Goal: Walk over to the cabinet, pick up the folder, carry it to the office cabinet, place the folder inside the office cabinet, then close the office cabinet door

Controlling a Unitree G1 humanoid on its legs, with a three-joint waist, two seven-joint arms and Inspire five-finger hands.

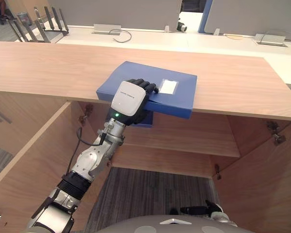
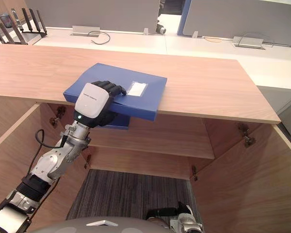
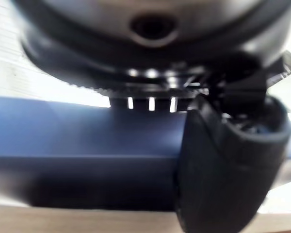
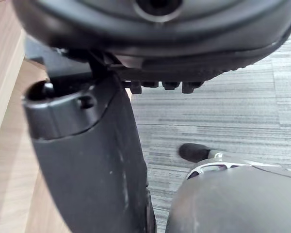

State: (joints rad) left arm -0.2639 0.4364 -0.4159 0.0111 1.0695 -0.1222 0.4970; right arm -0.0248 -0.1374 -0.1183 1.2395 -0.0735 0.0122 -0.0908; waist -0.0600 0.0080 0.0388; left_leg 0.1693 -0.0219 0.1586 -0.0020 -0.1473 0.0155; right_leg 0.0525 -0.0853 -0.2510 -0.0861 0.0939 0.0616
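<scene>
The left hand [image 1: 128, 98] clasped the blue folder [image 1: 182, 94], which lay lengthwise left-to-right at mid-frame, overhanging the cabinet top [image 1: 48, 68].

A long light-wood cabinet top [image 1: 233, 82] runs across the scene. One thing lies on it, a flat blue folder [image 1: 177, 99] that rests at an angle on the near edge, with its front corner hanging out past that edge. Under the top, a wooden inner shelf [image 1: 184, 141] holds another blue thing, and below it is a grey striped carpet floor [image 1: 150, 194]. Behind the top lies a white desk surface [image 1: 194, 41] bearing two grey flat boxes [image 1: 106, 28] and a thin dark looping cable [image 1: 122, 35].
</scene>
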